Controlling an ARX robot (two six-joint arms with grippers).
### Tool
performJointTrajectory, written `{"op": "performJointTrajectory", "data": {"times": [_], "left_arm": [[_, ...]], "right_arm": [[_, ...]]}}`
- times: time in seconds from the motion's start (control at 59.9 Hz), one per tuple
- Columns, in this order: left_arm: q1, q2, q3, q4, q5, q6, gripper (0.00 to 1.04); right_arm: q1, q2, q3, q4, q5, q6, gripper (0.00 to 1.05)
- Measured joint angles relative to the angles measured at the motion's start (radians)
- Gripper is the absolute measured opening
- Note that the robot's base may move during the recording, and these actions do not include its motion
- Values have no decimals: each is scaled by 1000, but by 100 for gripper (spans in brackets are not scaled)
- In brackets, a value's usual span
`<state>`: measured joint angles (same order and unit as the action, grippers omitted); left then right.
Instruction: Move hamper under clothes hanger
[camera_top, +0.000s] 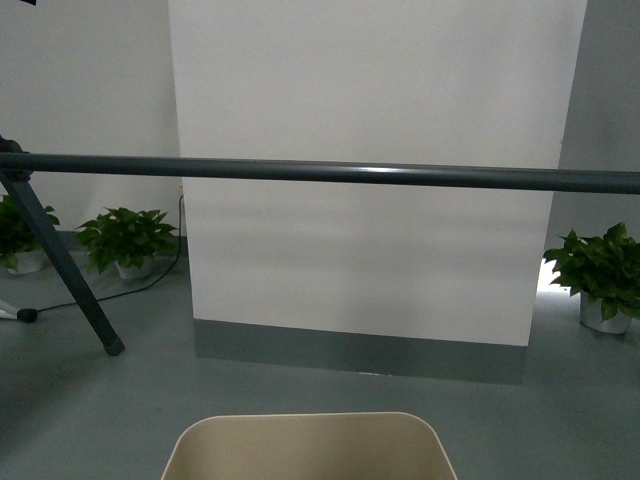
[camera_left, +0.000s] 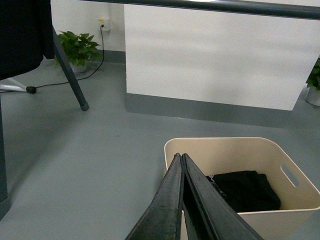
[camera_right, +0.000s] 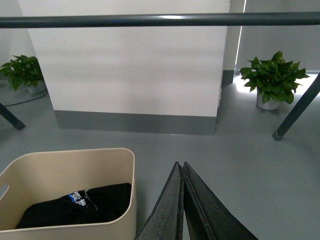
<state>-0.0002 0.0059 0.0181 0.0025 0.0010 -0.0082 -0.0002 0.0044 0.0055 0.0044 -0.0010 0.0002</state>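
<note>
The beige hamper (camera_top: 310, 440) stands on the grey floor at the bottom of the front view, only its far rim showing. The clothes hanger's dark grey bar (camera_top: 330, 172) crosses that view above and beyond it, with one splayed leg (camera_top: 65, 265) at the left. Dark clothing (camera_left: 245, 190) lies inside the hamper (camera_left: 240, 150). My left gripper (camera_left: 181, 156) is shut, its tips by the hamper's far left corner, holding nothing. My right gripper (camera_right: 180, 164) is shut and empty over the floor, beside the hamper's (camera_right: 75, 160) right wall. The bar (camera_right: 160, 20) also shows there.
A white wall panel (camera_top: 370, 230) with a grey skirting stands behind the bar. Potted plants sit at the left (camera_top: 125, 240) and right (camera_top: 600, 275). A black cable (camera_top: 110, 290) runs across the floor at the left. Another hanger leg (camera_right: 297, 110) shows in the right wrist view.
</note>
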Motion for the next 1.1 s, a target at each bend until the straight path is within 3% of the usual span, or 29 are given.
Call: {"op": "performJointTrajectory", "data": {"times": [0.384,0.451,0.535,0.785,0.952,1.002,1.103], "left_arm": [[0,-2,0,0,0,2,3],[0,-2,0,0,0,1,4],[0,-2,0,0,-1,2,24],[0,-2,0,0,0,2,60],[0,-2,0,0,-1,2,90],[0,-2,0,0,0,3,100],[0,-2,0,0,0,3,98]], "right_arm": [[0,0,0,-4,0,0,2],[0,0,0,-4,0,0,14],[0,0,0,-4,0,0,33],[0,0,0,-4,0,0,68],[0,0,0,-4,0,0,98],[0,0,0,-4,0,0,97],[0,0,0,-4,0,0,97]]}}
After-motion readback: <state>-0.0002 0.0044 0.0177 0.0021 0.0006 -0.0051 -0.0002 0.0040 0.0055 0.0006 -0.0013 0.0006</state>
